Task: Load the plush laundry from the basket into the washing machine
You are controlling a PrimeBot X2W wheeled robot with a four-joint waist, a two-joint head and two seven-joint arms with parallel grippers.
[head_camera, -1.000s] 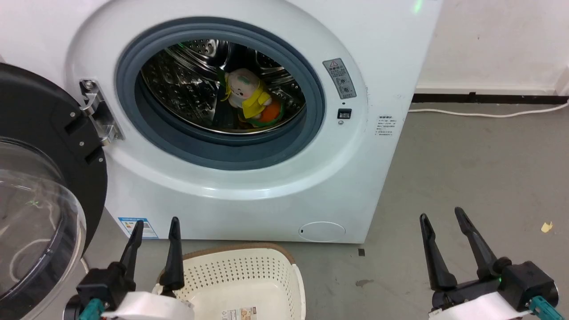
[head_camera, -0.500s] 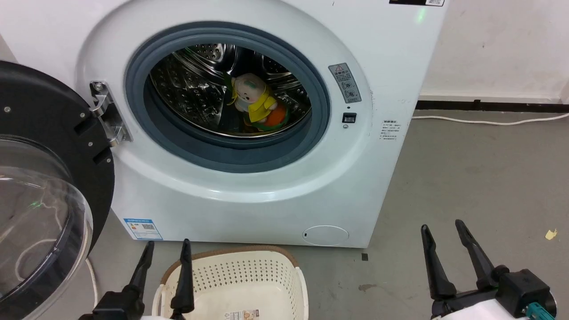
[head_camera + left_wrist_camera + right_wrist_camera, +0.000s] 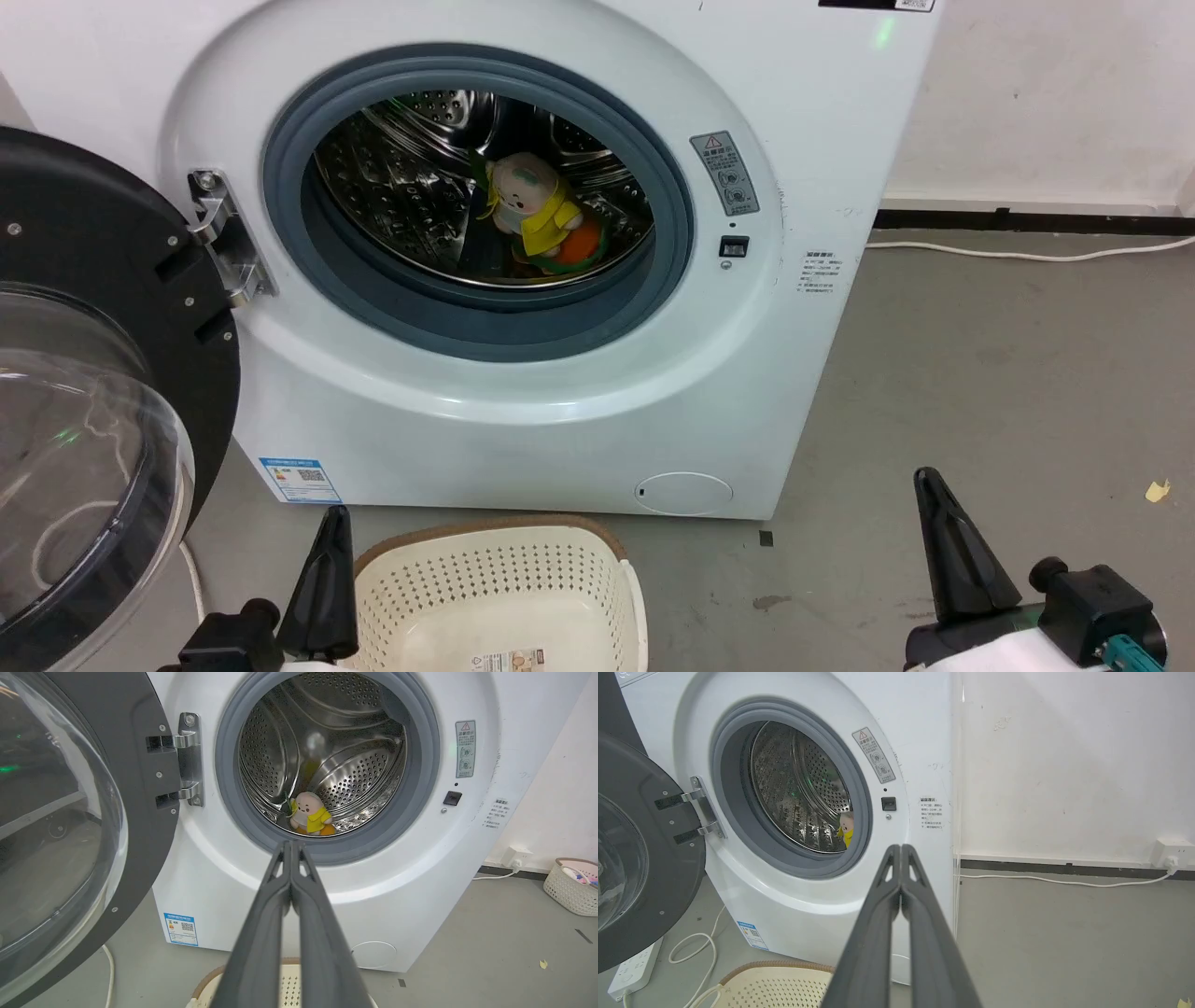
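Observation:
The plush laundry, a doll with a cream-pink head, yellow top and orange bottom, lies inside the steel drum of the white washing machine, whose round glass door hangs open at the left. The doll sits low in the drum in the left wrist view, and peeks past the seal as the doll in the right wrist view. The cream basket stands on the floor before the washer, with a paper label inside. My left gripper is shut beside the basket's left rim. My right gripper is shut at the lower right. Both hold nothing.
A white cable runs along the far wall's base on the grey floor. A power strip and looped cord lie left of the washer. Another small basket with items stands by the wall at the right.
Both grippers have gone from open to shut, fingers now pressed together. The head camera rose slightly a second ago, then held still.

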